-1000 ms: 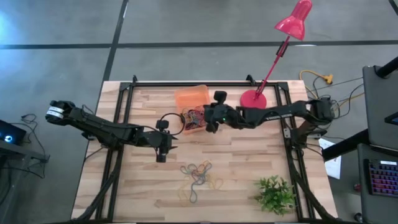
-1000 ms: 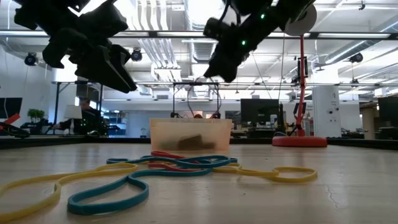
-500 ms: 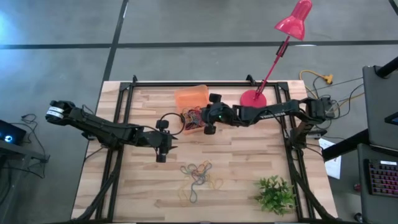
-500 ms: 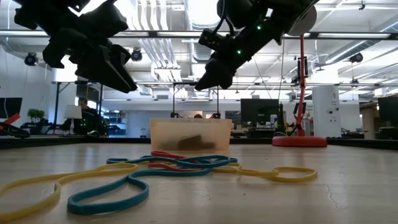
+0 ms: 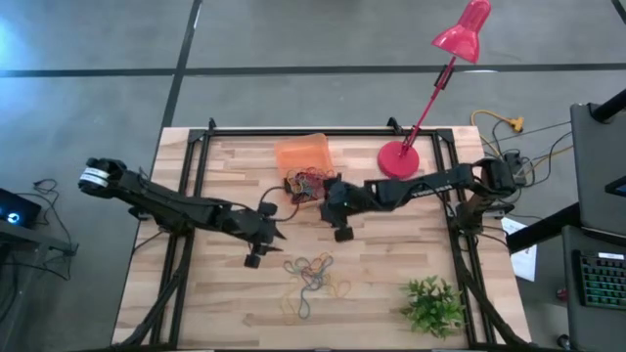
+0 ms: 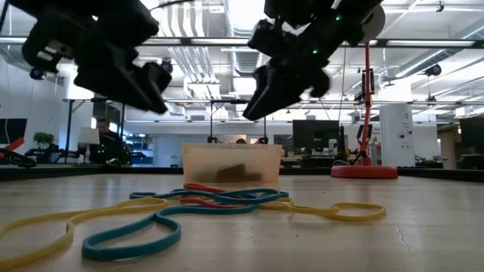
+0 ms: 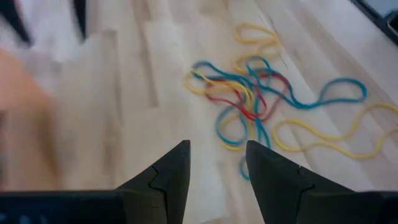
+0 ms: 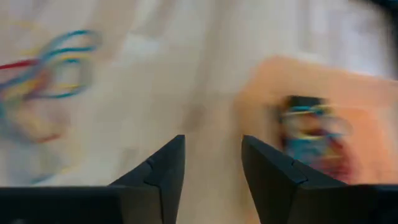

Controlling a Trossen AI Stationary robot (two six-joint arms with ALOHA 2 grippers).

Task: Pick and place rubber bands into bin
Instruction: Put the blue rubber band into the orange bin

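On my overhead feed the left gripper hangs over the pale wooden plank desk, just beside the loose tangle of thin red, yellow and blue rubber bands lying toward the desk's front edge. Its wrist camera shows the two dark fingers parted by a narrow gap with nothing between them, the tangle lying just ahead.

The right gripper sits above the middle of the desk, near the small translucent orange rectangular plastic bin. I see its fingers also slightly apart and empty. A clump of coloured bands already lies in the bin's near end. From desk height the bin stands behind the loose bands, both arms above them.
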